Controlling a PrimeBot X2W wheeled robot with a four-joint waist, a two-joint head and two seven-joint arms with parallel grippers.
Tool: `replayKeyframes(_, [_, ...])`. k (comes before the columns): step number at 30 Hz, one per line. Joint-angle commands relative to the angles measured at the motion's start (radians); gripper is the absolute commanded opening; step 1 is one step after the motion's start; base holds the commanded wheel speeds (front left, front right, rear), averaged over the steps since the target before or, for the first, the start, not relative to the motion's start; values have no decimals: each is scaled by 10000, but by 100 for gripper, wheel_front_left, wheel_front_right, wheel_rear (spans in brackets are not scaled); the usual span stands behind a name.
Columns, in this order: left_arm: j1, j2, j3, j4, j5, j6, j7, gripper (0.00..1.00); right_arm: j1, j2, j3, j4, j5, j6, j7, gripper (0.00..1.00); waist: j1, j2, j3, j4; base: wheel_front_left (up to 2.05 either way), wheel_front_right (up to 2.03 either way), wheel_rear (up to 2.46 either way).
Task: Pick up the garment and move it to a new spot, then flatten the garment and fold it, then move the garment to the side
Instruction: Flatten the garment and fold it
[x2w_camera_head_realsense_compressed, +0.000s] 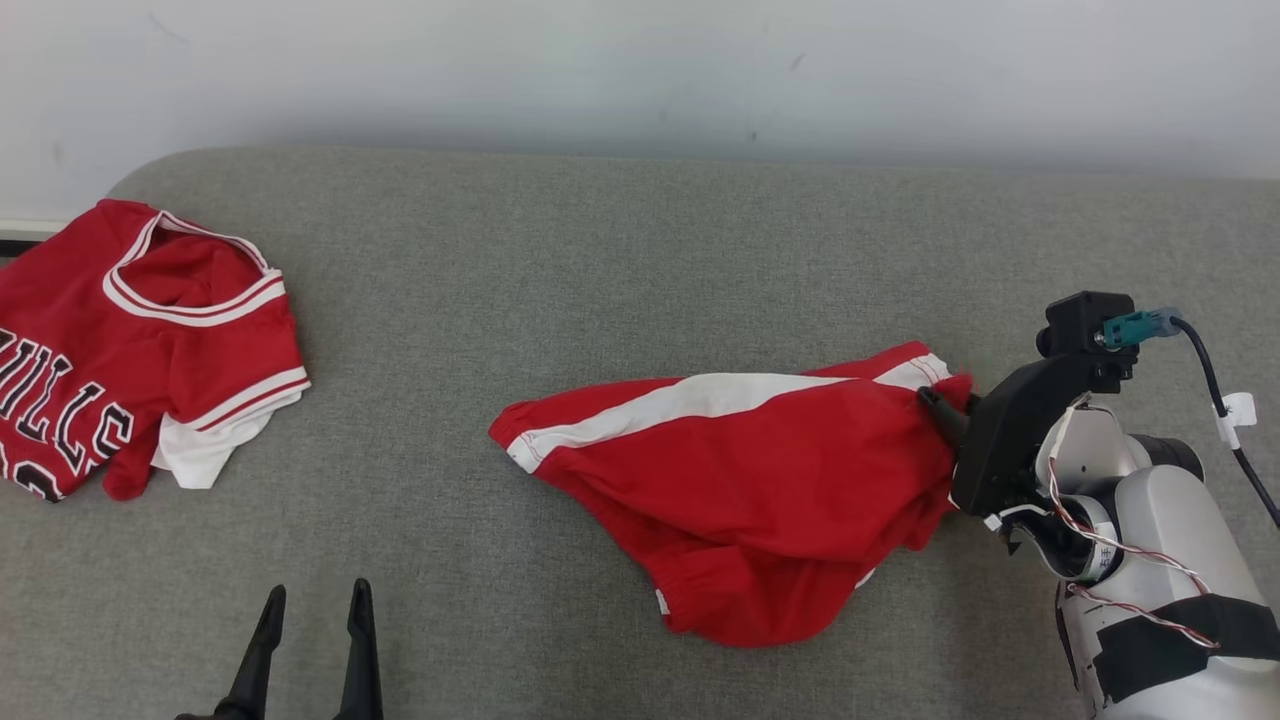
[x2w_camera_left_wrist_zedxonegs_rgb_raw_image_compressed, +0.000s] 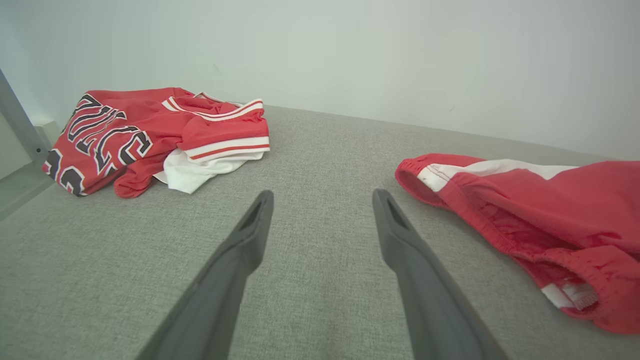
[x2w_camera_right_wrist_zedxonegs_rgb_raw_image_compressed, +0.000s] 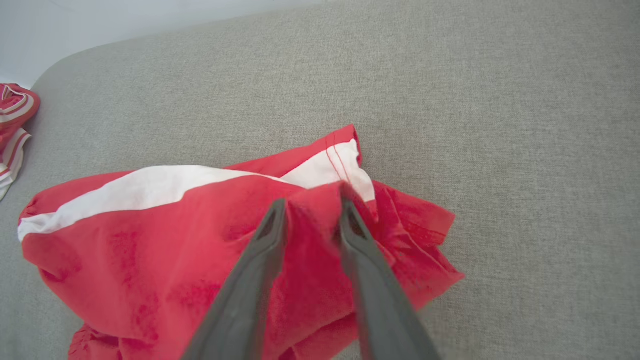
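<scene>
A grey upholstered surface (x2w_camera_head_realsense_compressed: 640, 250) ran up to a plain white wall (x2w_camera_head_realsense_compressed: 640, 70). The red shorts (x2w_camera_head_realsense_compressed: 760, 480) with a white side stripe lay crumpled right of the surface's middle, their waistband end pointing toward the robot's left. A red basketball jersey (x2w_camera_head_realsense_compressed: 100, 340) with dark lettering and white trim sat bunched at the far left, well apart from the shorts.

The right gripper (x2w_camera_head_realsense_compressed: 940, 410) reached in at the shorts' right edge. In the right wrist view its fingers (x2w_camera_right_wrist_zedxonegs_rgb_raw_image_compressed: 270, 235) stood on either side of a raised fold of the red cloth beside the stripe's end, partly drawn together. Whether they pinched the fold tight could not be told.

The left gripper (x2w_camera_head_realsense_compressed: 318, 590) hovered at the lower left, jaws spread wide with nothing between them, over bare grey fabric between the jersey and the shorts.
</scene>
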Motion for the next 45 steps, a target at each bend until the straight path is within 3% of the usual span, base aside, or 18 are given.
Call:
replayKeyframes(1, [-66,-21,4,7,-70,-4,-32,100,98,16,28,-46,-4,-19,-3,0,-2,-1,-10,-31,0,0,0])
replayKeyframes(11, [-197,-18,57,128,-137,-9,-32,100,491,-450,367,-1336,216,-19,-940,0,-2,-1,-184,-383,0,0,0])
replayKeyframes(18, [-196,-20,159,162,-156,-8,-32,100,2772,-480,-8,-3292,577,-19,-870,0,-2,-1,-230,-684,0,0,0])
replayKeyframes(23, [-206,-19,326,171,-121,11,-32,100,4442,-233,-367,-4207,70,-19,-1107,0,-2,-1,-244,-938,0,0,0])
replayKeyframes(27, [-220,-21,380,206,-71,4,-32,100,5124,-330,-241,-4177,-740,-19,-1505,0,-2,-1,-311,-1107,0,0,0])
replayKeyframes(32, [-234,-20,312,282,-69,-5,-32,100,5481,-61,-369,-3254,-1340,-19,-2131,0,-2,-1,-465,-1169,0,0,0])
replayKeyframes(33, [-236,-21,282,300,-69,-7,-32,100,5550,32,-434,-2982,-1330,-19,-2150,36,-2,-1,-505,-1156,0,0,0])
replayKeyframes(34, [-232,-20,273,313,-68,-8,-32,100,5561,97,-500,-2761,-1282,-19,-2206,100,-2,-1,-531,-1139,0,0,0])
replayKeyframes(40, [-99,-20,302,312,-117,-12,-32,100,5638,312,-990,-2327,-1207,-19,-2392,100,-2,-1,-689,-1027,0,0,0])
replayKeyframes(45, [62,-20,294,375,-251,-15,-32,100,5496,459,-1341,-2740,-1085,-20,-3370,100,-2,-1,-933,-944,0,0,0])
